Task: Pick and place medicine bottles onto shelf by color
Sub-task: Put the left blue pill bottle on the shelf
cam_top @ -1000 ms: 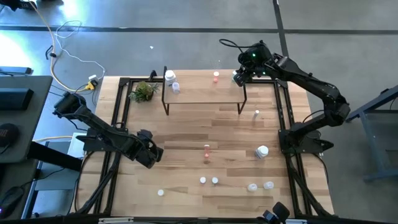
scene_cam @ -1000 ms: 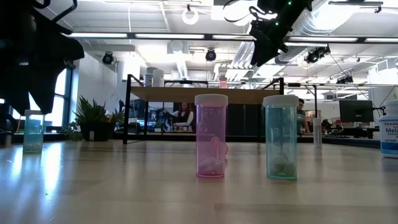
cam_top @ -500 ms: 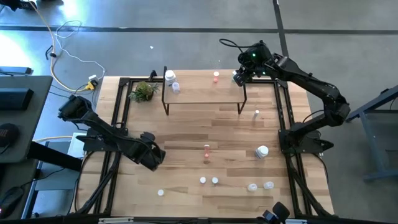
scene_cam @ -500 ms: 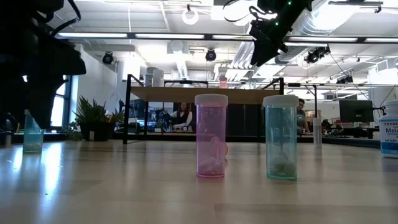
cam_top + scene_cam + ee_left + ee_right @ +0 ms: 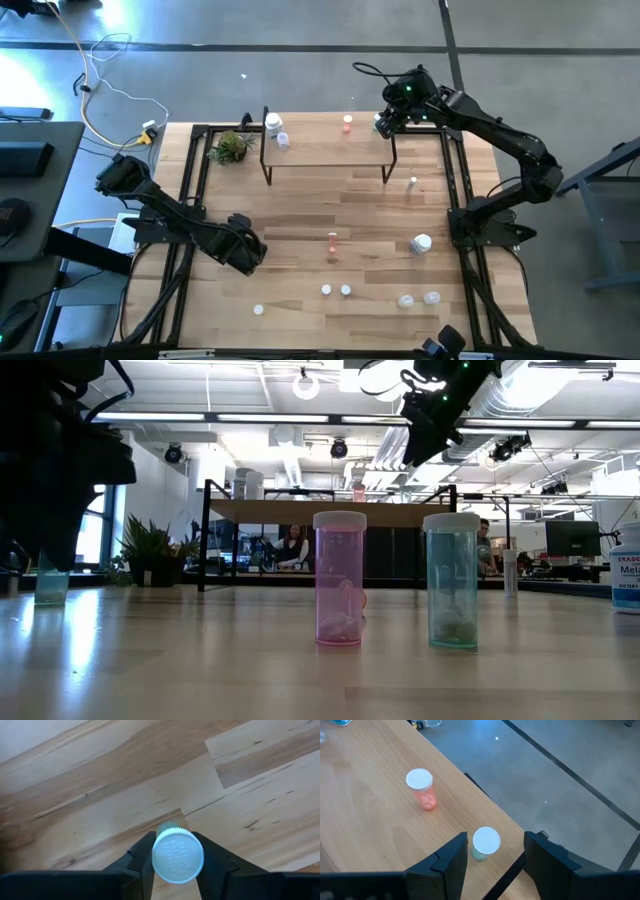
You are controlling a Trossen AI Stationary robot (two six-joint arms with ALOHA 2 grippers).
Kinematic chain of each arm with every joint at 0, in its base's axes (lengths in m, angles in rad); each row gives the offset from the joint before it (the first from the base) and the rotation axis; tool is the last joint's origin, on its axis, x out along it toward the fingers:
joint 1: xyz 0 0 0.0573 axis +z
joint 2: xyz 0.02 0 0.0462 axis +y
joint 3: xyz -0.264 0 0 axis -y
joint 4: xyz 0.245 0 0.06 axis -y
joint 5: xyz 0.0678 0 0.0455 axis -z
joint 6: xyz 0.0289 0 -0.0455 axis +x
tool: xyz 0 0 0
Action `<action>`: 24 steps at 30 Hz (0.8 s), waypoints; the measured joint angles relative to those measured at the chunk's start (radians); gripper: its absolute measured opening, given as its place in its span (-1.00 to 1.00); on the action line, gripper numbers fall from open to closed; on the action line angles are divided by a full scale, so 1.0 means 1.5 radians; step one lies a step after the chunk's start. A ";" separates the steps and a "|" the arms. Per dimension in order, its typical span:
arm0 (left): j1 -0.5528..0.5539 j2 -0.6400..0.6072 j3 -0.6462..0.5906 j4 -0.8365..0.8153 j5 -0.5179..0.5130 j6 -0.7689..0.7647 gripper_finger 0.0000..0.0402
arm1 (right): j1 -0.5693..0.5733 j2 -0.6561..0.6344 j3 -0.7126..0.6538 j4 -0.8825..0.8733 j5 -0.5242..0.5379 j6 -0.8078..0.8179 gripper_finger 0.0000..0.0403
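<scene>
High view: left gripper (image 5: 243,253) sitting lower left, shelf (image 5: 328,150) at top centre, right gripper (image 5: 386,122) waiting over its right end. Left wrist view: fingers clenching a white-capped bottle (image 5: 177,856) standing on the table (image 5: 100,780) (grasp step). Next probably lifting straight up; open board all round, the table's edge nearby on the left.

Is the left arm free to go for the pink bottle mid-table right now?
Probably not yet. The left gripper is shut on a white-capped bottle, so it would need to place that first. The path to the pink bottle looks otherwise clear.
</scene>
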 joint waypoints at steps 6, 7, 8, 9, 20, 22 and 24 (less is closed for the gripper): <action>0.008 -0.032 0.000 -0.001 0.007 0.015 -0.47 | 0.000 0.000 0.000 -0.001 0.000 0.004 -0.08; 0.014 -0.043 0.000 -0.001 0.007 0.025 -0.47 | 0.000 0.000 0.000 -0.001 0.000 0.006 -0.08; 0.022 -0.055 0.000 -0.003 0.007 0.037 -0.48 | 0.000 0.000 0.000 -0.001 0.000 0.007 -0.08; 0.031 -0.067 0.000 -0.003 0.007 0.051 -0.48 | 0.000 0.000 0.000 -0.001 0.000 0.007 -0.08; 0.189 -0.225 0.017 0.000 -0.036 0.265 -0.48 | 0.000 0.000 0.000 -0.002 0.000 0.020 -0.08; 0.225 -0.245 0.038 0.001 -0.039 0.327 -0.48 | 0.000 0.000 0.000 -0.002 0.000 0.020 -0.08; 0.263 -0.259 0.058 0.000 -0.039 0.393 -0.48 | 0.000 0.000 0.000 -0.002 0.000 0.020 -0.08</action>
